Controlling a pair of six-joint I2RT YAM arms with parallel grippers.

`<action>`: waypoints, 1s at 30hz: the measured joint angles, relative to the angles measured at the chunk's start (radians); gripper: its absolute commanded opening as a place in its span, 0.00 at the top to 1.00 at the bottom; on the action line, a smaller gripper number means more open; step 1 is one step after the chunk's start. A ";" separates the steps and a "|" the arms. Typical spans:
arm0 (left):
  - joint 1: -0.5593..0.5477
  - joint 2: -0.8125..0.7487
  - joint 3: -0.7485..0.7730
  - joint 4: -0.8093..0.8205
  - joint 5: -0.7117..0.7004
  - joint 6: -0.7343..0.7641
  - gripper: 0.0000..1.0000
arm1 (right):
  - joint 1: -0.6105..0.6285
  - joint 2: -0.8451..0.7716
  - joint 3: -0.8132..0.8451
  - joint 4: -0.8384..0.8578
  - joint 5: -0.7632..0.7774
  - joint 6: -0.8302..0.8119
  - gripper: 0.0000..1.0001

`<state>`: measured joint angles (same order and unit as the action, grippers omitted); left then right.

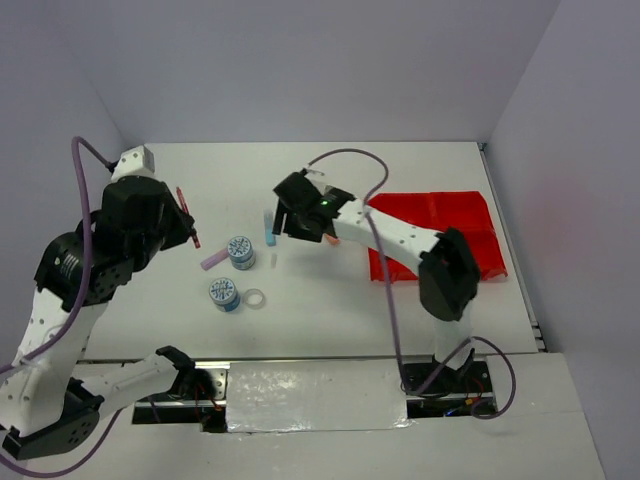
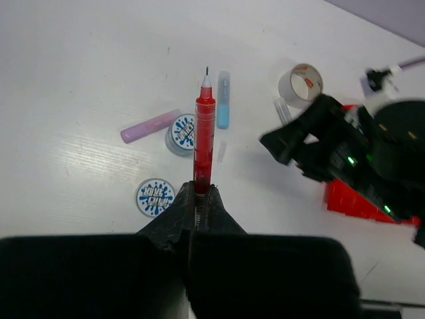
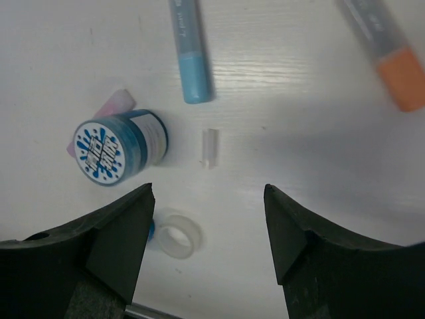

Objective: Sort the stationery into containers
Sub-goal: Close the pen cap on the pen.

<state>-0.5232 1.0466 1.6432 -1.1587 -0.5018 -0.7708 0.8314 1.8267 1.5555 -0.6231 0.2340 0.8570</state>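
A white desk with a faint wood-grain sheen fills the middle of the overhead view. Plain pale lavender-grey walls box it in: a back wall across the top of the frame, a left wall slanting down the upper left, and a right wall down the right side. Soft, even light leaves blurred grey shadows on the desk, and a crinkled silvery strip lies along its near edge at bottom centre.
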 measured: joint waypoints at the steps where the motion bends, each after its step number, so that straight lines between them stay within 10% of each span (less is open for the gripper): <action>1: 0.000 -0.023 -0.018 0.003 0.018 0.009 1.00 | 0.018 0.069 0.077 -0.025 0.013 0.016 0.26; 25: 0.001 -0.117 -0.200 0.030 0.265 0.136 1.00 | 0.085 0.515 0.419 -0.216 0.006 0.069 0.44; 30: 0.001 -0.117 -0.209 0.038 0.273 0.146 1.00 | 0.085 0.569 0.501 -0.270 0.013 0.070 0.62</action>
<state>-0.5220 0.9298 1.4342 -1.1210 -0.2291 -0.6247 0.9161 2.3955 2.0563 -0.8936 0.2466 0.9272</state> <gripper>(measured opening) 0.050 0.445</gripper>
